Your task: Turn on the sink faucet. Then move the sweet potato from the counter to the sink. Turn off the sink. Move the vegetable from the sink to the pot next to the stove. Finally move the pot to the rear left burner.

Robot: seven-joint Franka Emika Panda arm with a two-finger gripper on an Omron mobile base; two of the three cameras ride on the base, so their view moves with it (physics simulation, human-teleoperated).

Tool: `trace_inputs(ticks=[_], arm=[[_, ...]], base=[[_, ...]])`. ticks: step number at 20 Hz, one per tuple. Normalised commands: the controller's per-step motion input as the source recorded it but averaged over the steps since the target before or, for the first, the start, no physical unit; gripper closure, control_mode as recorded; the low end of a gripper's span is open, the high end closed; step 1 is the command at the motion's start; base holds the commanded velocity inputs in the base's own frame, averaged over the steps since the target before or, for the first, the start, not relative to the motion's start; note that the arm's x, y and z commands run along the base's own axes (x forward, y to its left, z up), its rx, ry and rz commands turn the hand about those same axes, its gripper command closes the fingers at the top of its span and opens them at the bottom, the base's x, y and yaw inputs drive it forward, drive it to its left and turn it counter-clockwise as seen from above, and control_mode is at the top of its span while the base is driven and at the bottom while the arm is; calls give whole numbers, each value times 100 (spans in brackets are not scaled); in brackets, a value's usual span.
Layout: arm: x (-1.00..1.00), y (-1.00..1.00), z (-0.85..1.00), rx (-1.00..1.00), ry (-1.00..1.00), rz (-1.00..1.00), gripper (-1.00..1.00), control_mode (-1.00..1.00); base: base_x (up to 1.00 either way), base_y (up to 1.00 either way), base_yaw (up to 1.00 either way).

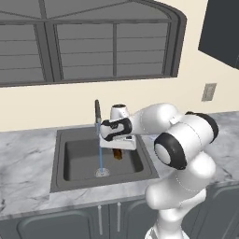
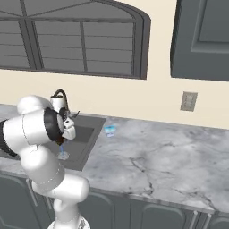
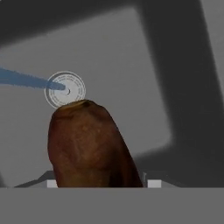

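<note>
My gripper (image 1: 117, 150) is shut on the brown sweet potato (image 1: 117, 154), which hangs over the right half of the sink basin (image 1: 77, 158). In the hand view the sweet potato (image 3: 87, 144) fills the lower middle, with the round drain (image 3: 65, 89) just beyond its tip. The dark faucet (image 1: 97, 114) stands at the basin's back rim, and a thin blue stream of water (image 1: 100, 156) runs from it down to the drain (image 1: 101, 173). The stream (image 3: 22, 78) enters the hand view from the left. The faucet (image 2: 60, 95) also shows behind my arm in the right base view.
Grey marble counter (image 2: 156, 156) stretches to the right of the sink (image 2: 87, 134). A small clear glass item (image 2: 110, 130) sits on it near the basin's right rim. A wall outlet (image 2: 188, 101) and a dark upper cabinet (image 2: 201, 40) are above; a window (image 1: 93, 42) is behind the sink.
</note>
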Motion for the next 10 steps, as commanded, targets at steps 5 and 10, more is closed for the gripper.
trace_inputs(ticks=[5,10], arm=[[67,-2,-33,0,0,11,100,-100],[62,0,-44,0,0,20,100,-100]], base=[[0,0,0],[0,0,0]])
